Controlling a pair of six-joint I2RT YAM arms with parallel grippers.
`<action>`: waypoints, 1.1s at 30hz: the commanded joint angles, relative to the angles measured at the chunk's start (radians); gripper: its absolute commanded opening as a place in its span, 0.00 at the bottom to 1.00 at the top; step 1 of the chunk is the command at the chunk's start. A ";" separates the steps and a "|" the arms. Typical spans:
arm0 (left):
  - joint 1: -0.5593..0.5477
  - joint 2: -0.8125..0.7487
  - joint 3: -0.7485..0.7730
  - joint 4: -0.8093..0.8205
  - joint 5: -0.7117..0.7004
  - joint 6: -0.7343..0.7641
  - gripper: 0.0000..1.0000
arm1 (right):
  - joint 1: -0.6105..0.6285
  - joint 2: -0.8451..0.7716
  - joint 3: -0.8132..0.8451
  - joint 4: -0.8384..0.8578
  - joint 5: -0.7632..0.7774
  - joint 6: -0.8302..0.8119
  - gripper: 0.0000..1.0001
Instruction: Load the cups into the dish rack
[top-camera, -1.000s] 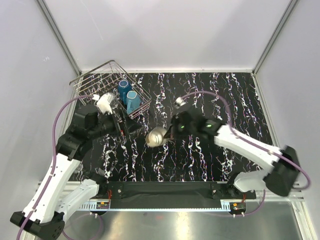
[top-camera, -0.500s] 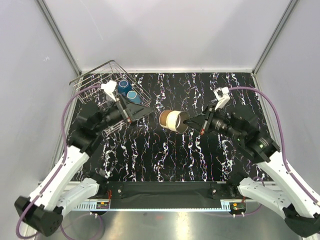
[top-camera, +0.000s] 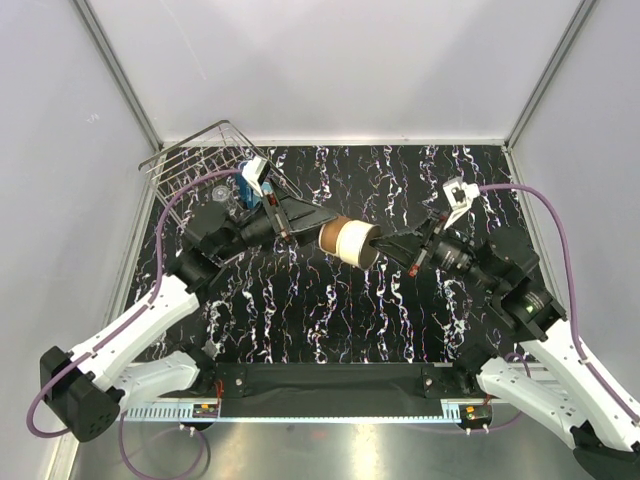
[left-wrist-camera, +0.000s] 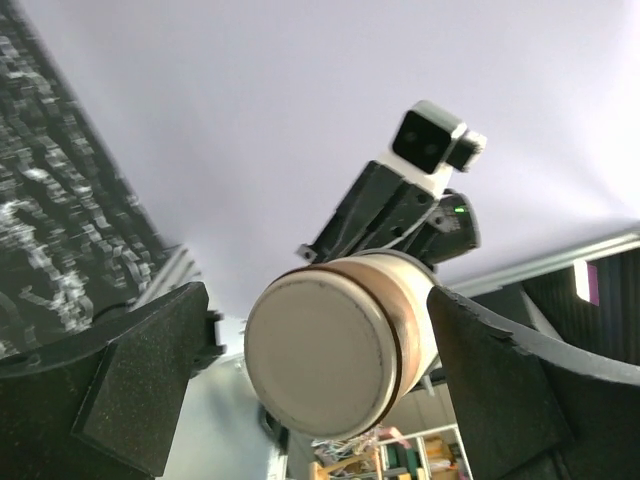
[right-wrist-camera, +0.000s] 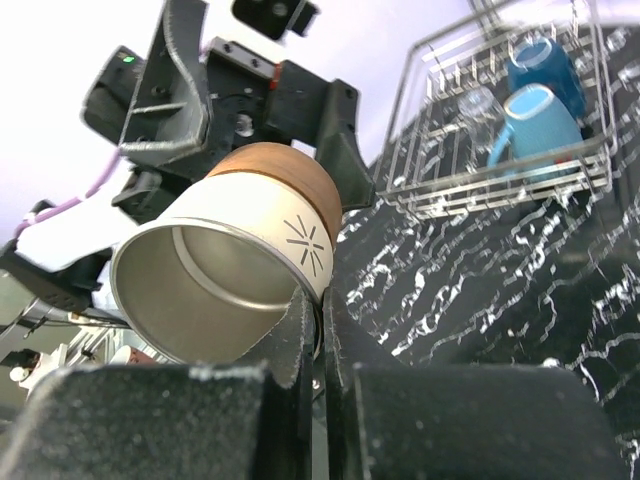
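Black, white-veined tabletop (top-camera: 400, 300) with white walls behind. At its far-left corner stands the dish rack (right-wrist-camera: 480, 190), holding the dark blue cup (right-wrist-camera: 540, 65), the light blue cup (right-wrist-camera: 535, 120) and the clear glass (right-wrist-camera: 478, 105). The beige cup (top-camera: 345, 240) hangs above mid-table on its side, long axis left-right. Its mouth faces the right gripper (right-wrist-camera: 318, 300), which pinches the rim. Its base faces the left gripper (left-wrist-camera: 312, 295), jaws wide, flanking it.

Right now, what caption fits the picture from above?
Right gripper holds a beige cup sideways toward the open left gripper, near the dish rack.
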 joint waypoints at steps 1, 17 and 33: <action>-0.015 0.005 -0.008 0.226 0.044 -0.092 0.99 | -0.003 -0.036 -0.001 0.119 -0.029 -0.026 0.00; -0.067 -0.009 -0.114 0.365 0.047 -0.232 0.99 | -0.003 -0.050 -0.040 0.217 -0.035 -0.006 0.00; -0.073 -0.026 -0.139 0.402 0.039 -0.272 0.99 | -0.003 -0.044 -0.095 0.234 -0.015 0.003 0.00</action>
